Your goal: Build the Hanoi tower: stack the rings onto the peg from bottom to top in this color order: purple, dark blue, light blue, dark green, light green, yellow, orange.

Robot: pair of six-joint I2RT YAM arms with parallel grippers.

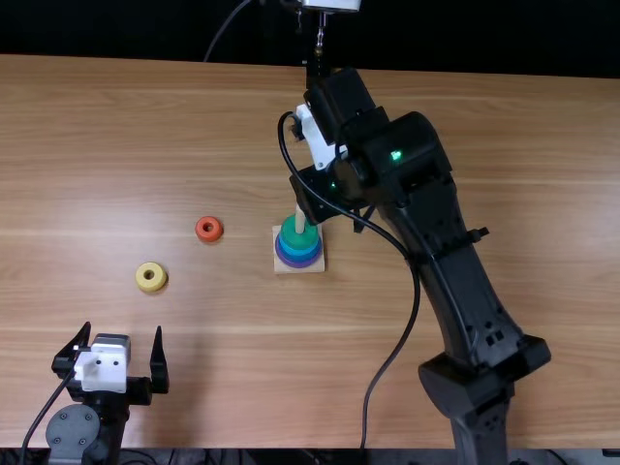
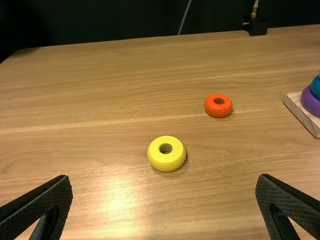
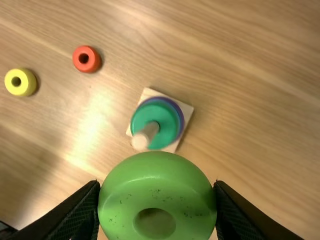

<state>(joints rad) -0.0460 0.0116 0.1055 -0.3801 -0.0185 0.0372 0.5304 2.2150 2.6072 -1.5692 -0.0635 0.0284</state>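
Note:
The right gripper point(image 1: 334, 201) hangs just beside and above the wooden peg point(image 1: 300, 221). In the right wrist view the same gripper point(image 3: 157, 200) is shut on the light green ring point(image 3: 155, 172), held off the peg point(image 3: 146, 136). On the square base point(image 1: 281, 268) lie a purple ring point(image 1: 294, 263), blue rings point(image 1: 299, 253) and, uppermost, the dark green ring point(image 1: 294, 235). The orange ring point(image 1: 208, 229) and yellow ring point(image 1: 151, 277) lie flat on the table. My left gripper point(image 1: 121, 337) stands open near the yellow ring point(image 2: 166, 161); its wrist view shows nothing between its fingers point(image 2: 164, 190).
The right arm stretches over the wooden table point(image 1: 465, 116) from the lower right, with a cable point(image 1: 412, 320) looping beside it. A black mount with a metal fitting point(image 2: 256, 24) stands at the table's far edge.

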